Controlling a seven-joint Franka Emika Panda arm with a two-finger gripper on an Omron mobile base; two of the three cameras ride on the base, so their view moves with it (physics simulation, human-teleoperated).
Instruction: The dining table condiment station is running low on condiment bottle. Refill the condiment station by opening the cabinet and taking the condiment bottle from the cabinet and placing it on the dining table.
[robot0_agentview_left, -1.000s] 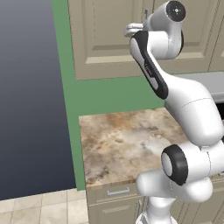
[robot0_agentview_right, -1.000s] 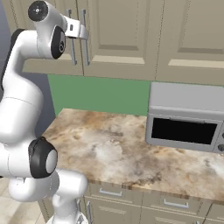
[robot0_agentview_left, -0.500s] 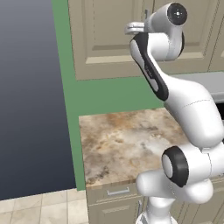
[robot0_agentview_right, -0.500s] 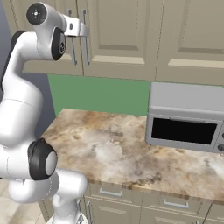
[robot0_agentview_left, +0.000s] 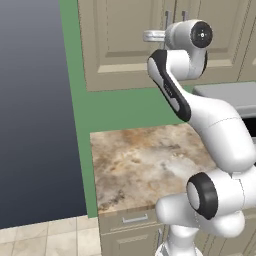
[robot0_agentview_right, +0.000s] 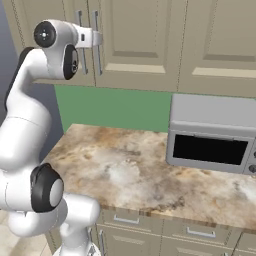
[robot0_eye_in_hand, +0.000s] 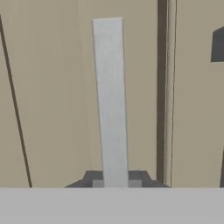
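Kitchen: beige wall cabinet (robot0_agentview_right: 145, 40), marble counter (robot0_agentview_right: 125, 170), microwave (robot0_agentview_right: 212, 135), drawers (robot0_agentview_right: 125, 220) below.

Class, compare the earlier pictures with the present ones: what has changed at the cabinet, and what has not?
The pincer has closed on the silver bar handle of the cabinet; the arm's wrist came down. The cabinet doors stay shut, and the microwave and counter are unchanged.

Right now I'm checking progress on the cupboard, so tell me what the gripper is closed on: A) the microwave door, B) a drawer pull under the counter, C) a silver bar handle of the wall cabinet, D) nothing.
C: the gripper sits shut around the handle of the closed cabinet.
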